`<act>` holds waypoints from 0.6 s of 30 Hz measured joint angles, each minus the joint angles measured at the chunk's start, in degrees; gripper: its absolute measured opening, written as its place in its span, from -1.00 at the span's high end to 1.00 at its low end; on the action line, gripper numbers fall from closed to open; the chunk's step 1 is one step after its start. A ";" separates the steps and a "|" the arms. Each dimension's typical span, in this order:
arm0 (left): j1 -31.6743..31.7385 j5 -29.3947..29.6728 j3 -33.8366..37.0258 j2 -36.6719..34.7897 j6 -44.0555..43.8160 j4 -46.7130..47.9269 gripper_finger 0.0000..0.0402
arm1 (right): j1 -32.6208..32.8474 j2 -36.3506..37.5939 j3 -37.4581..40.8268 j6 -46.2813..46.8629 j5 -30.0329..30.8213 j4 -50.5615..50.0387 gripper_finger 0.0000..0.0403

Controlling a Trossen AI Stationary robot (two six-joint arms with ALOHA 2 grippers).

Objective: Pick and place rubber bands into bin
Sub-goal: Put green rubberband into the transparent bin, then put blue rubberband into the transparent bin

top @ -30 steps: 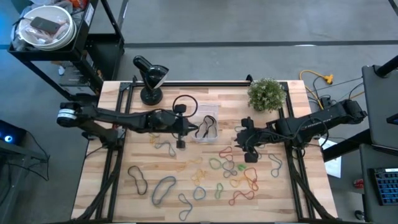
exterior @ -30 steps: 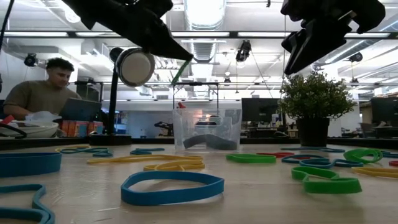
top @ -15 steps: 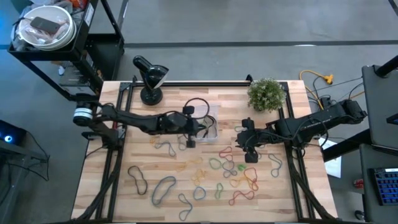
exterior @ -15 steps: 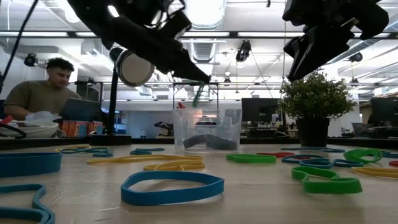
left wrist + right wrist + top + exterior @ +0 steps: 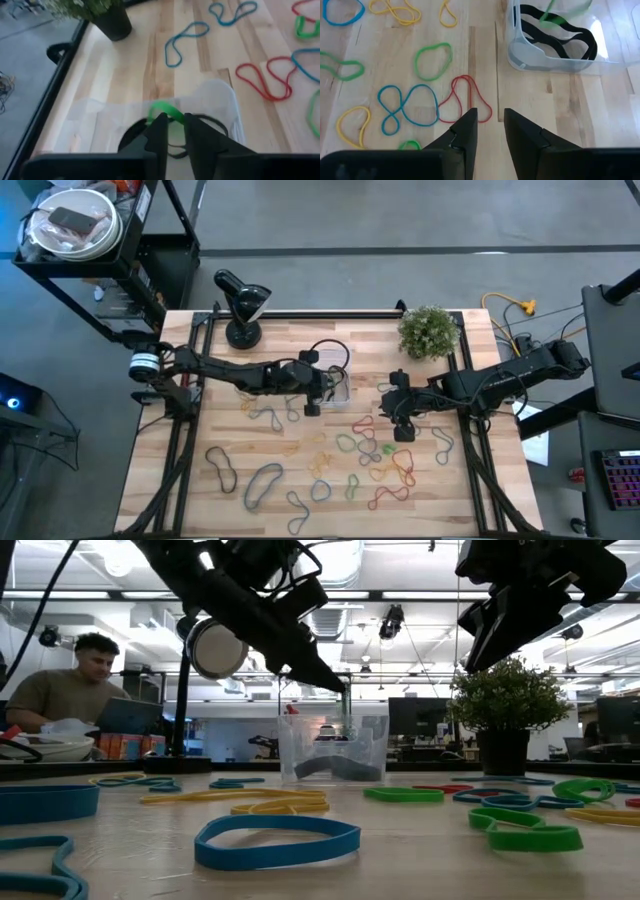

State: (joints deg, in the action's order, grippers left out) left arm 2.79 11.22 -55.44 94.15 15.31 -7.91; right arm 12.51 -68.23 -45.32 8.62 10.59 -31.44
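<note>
The left gripper has its two fingers a small way apart, and a green band sits just at their tips, over the bin; I cannot tell if the fingers really pinch it or if it is already loose. In the low view this gripper hangs above the bin, with a thin green strip pointing down from the tips toward the bin's opening. From above, the left gripper is over the left part of the bin, near the middle of the table. Inside the bin lies a black band, and the green band shows blurred above it in the right wrist view. The right gripper has its fingers open by a moderate gap and holds nothing; it hangs over bare wood just beside a red band, with the bin near in front of it. In the high view the right gripper is to the right of the bin, not touching it. Many other bands in green, blue, yellow, red and grey lie scattered on the front half of the table. A potted plant and a black lamp stand at the far edge. In the low view a person sits at a desk behind the table.
</note>
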 joint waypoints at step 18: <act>-2.36 -0.11 0.49 -6.11 -1.56 3.78 0.39 | -0.37 -0.15 7.79 3.28 8.85 -6.43 0.61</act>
State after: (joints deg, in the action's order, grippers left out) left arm 0.43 11.11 -54.96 88.04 13.75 -4.13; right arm 12.14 -68.38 -37.53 11.90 19.44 -37.87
